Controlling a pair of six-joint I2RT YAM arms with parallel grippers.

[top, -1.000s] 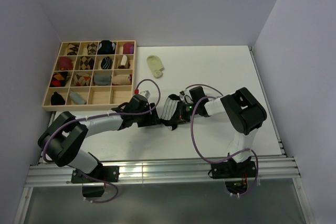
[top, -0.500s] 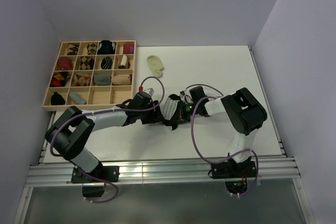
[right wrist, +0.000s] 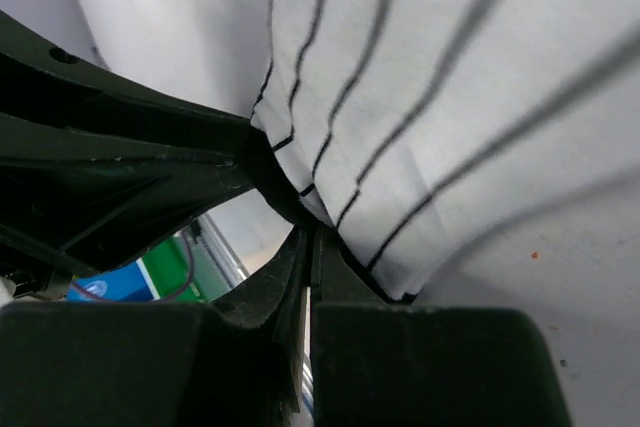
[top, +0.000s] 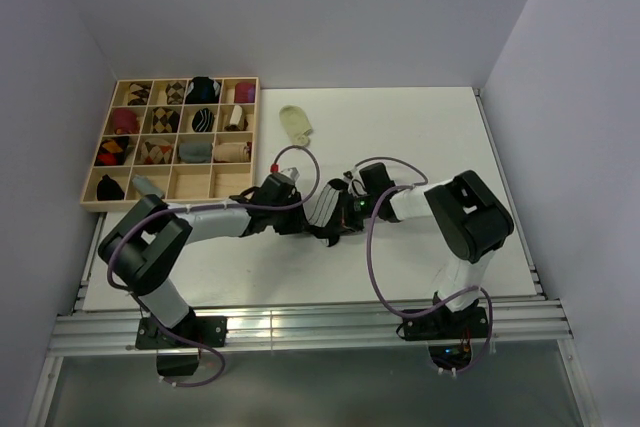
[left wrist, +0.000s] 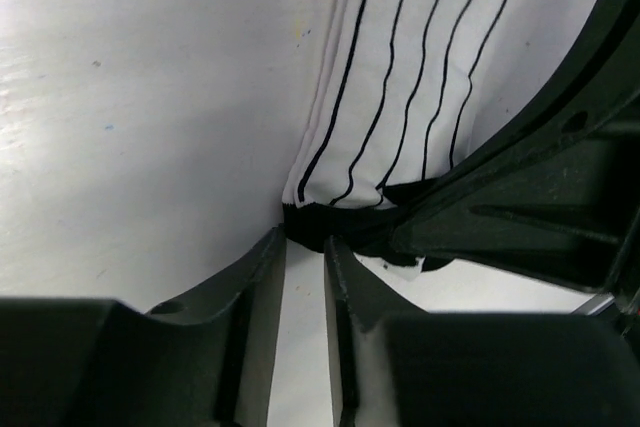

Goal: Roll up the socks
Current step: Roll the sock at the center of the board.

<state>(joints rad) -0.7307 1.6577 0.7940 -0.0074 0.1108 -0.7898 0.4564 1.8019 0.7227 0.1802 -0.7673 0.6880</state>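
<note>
Peering down from above, we are finding the striped sock (top: 322, 207) mostly hidden between the two grippers at the middle of the table (top: 430, 137); only a slanted strip of it is showing. The right gripper (right wrist: 308, 239) is pinching the sock's edge with its fingers pressed together, and the cloth is filling that wrist view, cut off at the top and right. The left gripper (left wrist: 303, 247) is standing narrow, with a slit of table showing between its fingers and the tips at the sock's black hem; we are not managing to tell whether it is gripping. The pale sock (top: 296, 125) is lying farther back, near the tray (top: 168, 203). Beside the right fingers, a blue and green patch is too blurred for us to be reading anything.
</note>
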